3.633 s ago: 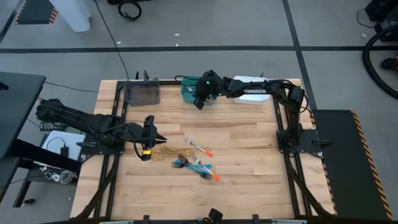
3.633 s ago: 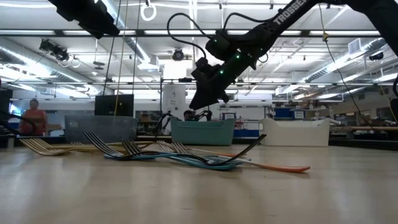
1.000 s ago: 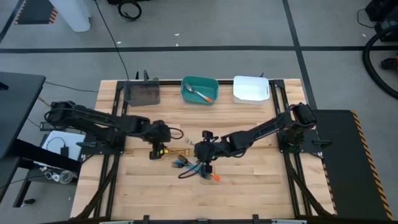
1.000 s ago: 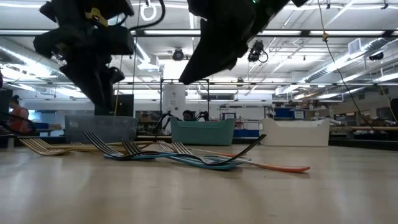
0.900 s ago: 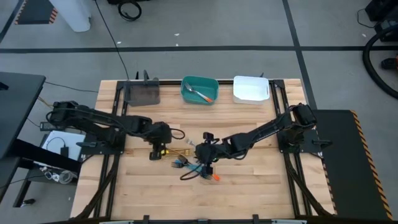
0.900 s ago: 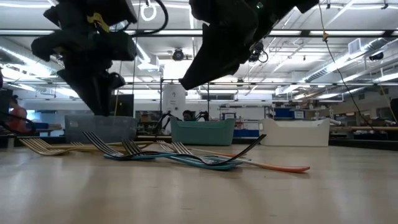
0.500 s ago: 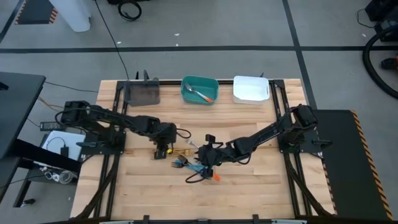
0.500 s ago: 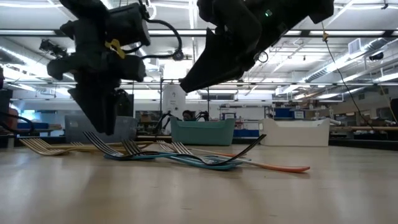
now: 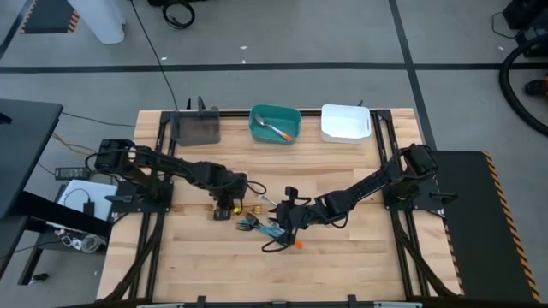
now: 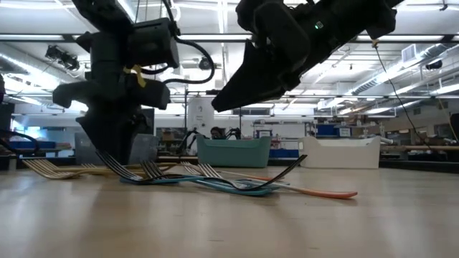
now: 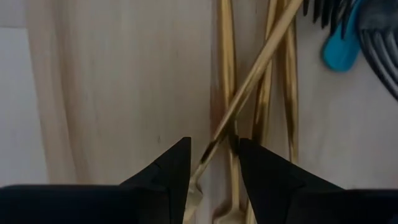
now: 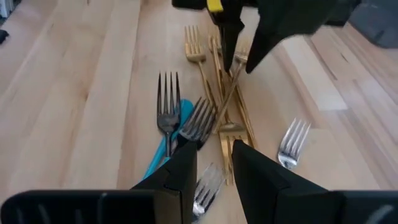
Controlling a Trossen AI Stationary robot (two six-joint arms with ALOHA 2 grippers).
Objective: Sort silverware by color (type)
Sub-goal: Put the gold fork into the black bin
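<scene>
- The silverware (image 9: 261, 221) lies in a loose pile at the middle of the wooden table (image 9: 342, 248): slim gold forks (image 12: 219, 81), dark metal forks (image 12: 168, 102), a blue handle (image 11: 341, 46) and an orange handle (image 10: 326, 192)
- The left gripper (image 11: 213, 163) is low at 9 o'clock of the pile; its fingers are parted with a crossed gold handle between them, but I cannot tell if they grasp it
- The right gripper (image 12: 214, 163) hangs over the pile, fingers apart, holding nothing
- At 12 o'clock stand a grey bin (image 9: 195, 129), a teal bin (image 9: 274, 123) with cutlery inside, and a white bin (image 9: 346, 122)
</scene>
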